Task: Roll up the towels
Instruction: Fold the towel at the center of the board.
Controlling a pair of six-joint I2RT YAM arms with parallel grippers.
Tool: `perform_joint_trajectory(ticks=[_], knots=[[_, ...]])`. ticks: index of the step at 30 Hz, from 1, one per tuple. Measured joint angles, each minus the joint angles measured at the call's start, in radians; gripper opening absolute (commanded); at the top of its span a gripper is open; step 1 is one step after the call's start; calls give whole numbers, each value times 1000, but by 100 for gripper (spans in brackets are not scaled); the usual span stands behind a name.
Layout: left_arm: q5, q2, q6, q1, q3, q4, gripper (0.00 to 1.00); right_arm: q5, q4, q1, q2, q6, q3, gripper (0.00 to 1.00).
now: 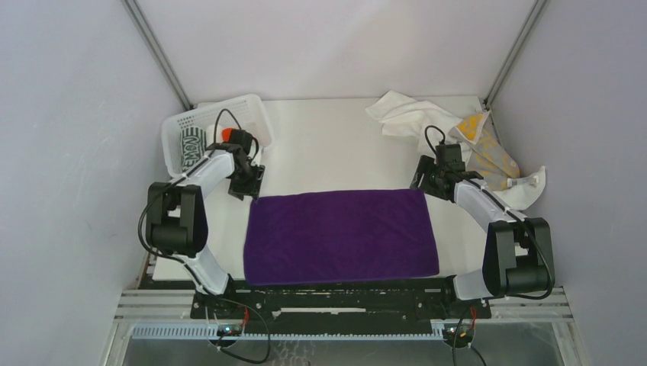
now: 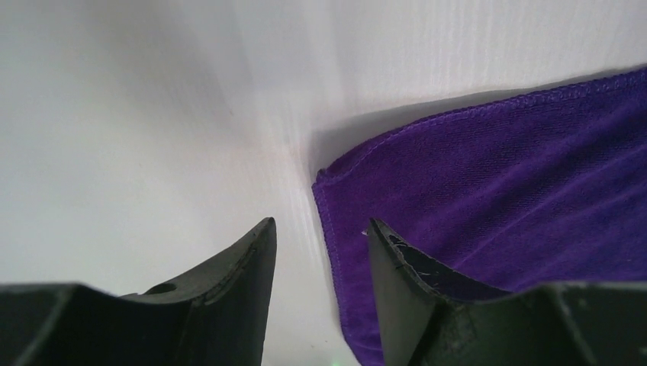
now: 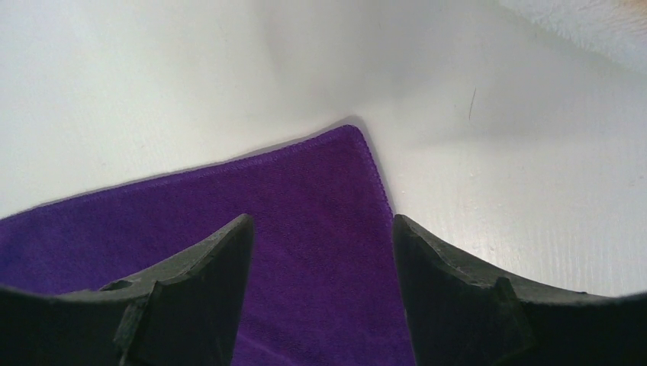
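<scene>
At your far left, the white mesh basket (image 1: 174, 126) holds a rolled green-and-white towel (image 1: 191, 142) and an orange-red one (image 1: 223, 135). Your left gripper (image 1: 254, 187) hangs at the far left corner of the purple towel (image 1: 341, 235), fingers spread. In its wrist view the cloth's left hem runs up between them, one finger over bare table, the other over cloth. The towel lies flat at the table's front edge, long axis left to right. Your right gripper (image 1: 422, 181), also spread, has the far right corner between and just ahead of its fingers. Each arm is nearest its own corner, so both look placed to pinch together. Unrolled towels (image 1: 473, 141) lie far right.
</scene>
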Motion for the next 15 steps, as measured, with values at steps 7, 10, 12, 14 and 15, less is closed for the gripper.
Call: perform_joint_trajectory(ticks=[7, 10, 12, 14, 15], knots=[[21, 74, 147, -5, 76, -24, 52, -3, 18, 1, 0, -5, 0, 66], [26, 93, 202, -15, 82, -29, 51, -3, 21, 1, 0, -7, -1, 66], [32, 105, 231, -26, 82, -35, 49, -3, 21, 1, 0, -7, -1, 66], [41, 122, 255, -37, 86, -44, 47, -3, 21, 1, 0, -8, -1, 66], [42, 134, 267, -40, 92, -50, 46, -3, 21, 1, 0, -8, -1, 66]])
